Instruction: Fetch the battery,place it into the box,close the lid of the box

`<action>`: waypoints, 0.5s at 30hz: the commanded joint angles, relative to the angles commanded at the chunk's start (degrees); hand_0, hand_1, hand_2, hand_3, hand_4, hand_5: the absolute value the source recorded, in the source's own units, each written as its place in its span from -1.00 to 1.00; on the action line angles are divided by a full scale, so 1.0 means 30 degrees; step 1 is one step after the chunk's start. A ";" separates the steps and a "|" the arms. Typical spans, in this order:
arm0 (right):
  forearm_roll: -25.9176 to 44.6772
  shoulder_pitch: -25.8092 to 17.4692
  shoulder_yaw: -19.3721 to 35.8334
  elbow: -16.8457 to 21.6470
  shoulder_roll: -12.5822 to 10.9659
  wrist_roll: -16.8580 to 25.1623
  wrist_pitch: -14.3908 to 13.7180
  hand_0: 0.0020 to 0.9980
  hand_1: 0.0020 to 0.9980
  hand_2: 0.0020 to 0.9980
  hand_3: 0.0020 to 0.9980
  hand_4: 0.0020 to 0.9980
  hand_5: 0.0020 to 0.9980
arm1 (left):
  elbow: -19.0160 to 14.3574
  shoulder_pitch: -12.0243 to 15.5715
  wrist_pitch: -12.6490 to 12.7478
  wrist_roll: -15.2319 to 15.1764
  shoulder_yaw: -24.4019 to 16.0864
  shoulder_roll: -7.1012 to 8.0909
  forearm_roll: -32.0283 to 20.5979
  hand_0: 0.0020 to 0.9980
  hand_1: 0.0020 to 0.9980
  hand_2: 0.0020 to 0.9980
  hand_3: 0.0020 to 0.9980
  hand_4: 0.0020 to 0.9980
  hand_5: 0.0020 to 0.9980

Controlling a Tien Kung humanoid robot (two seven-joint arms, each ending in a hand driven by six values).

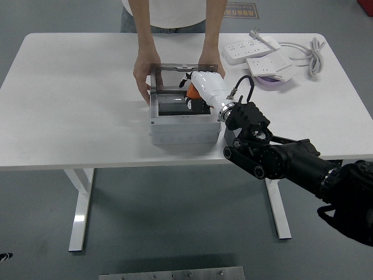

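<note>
**Battery over the open box**

Head view: I see my right hand (205,87) at centre frame, fingers curled around the orange battery (191,92), directly above the grey box (183,122). A person's hands (143,79) steady the raised lid (175,79) behind.

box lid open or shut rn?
Open. The smoky lid stands raised at the far edge of the box, steadied by a person's hands, while the right hand reaches inside.

nothing readable is showing from here; the red floor sign (240,10) behind the table is staying too blurred.
</note>
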 joint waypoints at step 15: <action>0.0048 0.0005 -0.0068 -0.0010 0.0000 -0.0032 -0.0083 0.37 0.27 0.24 0.31 -0.29 -0.59 | -0.0003 -0.0209 -0.0209 0.0000 -0.0356 -0.0133 0.0526 0.72 0.84 0.71 0.74 0.81 0.77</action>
